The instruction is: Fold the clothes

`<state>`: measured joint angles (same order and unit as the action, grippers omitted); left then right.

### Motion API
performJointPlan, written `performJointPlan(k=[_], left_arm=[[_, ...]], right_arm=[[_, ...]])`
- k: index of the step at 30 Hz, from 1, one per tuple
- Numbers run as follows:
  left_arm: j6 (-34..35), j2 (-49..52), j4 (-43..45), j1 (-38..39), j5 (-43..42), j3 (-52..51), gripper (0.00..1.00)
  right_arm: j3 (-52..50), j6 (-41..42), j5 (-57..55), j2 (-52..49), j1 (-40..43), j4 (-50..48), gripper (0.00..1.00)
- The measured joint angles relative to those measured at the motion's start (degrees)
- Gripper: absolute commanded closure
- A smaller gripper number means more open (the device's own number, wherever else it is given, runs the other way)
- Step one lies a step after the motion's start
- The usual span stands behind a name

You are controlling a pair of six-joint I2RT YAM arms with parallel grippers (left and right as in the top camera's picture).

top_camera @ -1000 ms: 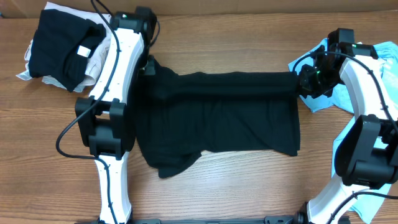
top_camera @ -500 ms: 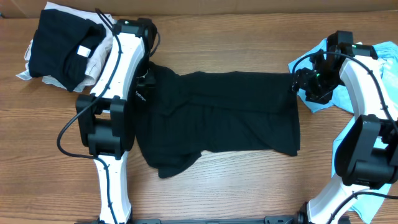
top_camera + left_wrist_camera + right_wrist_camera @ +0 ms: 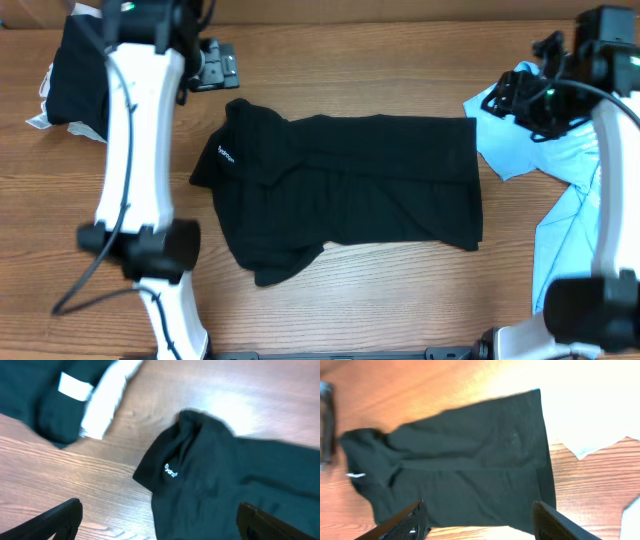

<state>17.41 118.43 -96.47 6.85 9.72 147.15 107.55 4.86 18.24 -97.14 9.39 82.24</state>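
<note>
Both hands have lifted away from the black T-shirt (image 3: 350, 190) since a second ago. Your left hand (image 3: 218, 66) and right hand (image 3: 522, 100) hang spread wide, holding nothing. It lies spread on the tabletop (image 3: 400, 300) (bare wood along its near edge). A dark pile (image 3: 80, 70) sits beyond its collar end, and a light blue shirt (image 3: 515, 150) lies just beside its hem.

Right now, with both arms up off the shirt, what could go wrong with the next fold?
The black T-shirt lies rumpled and bunched at its left end, so folding may trap creases. Its right edge lies close beside the light blue shirt; the right end effector might pinch both.
</note>
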Motion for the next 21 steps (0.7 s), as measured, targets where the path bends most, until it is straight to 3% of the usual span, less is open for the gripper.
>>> performJointPlan(k=[10, 21], left_arm=[[0.0, -22.3, -0.1, 0.7, -7.8, -1.2, 0.00], [4.4, -38.2, -0.2, 2.9, -6.0, -27.7, 0.00]], right_arm=[[0.6, 0.0, 0.4, 17.0, 0.0, 10.2, 0.26], [0.5, 1.0, -1.2, 25.8, 0.0, 14.9, 0.26]])
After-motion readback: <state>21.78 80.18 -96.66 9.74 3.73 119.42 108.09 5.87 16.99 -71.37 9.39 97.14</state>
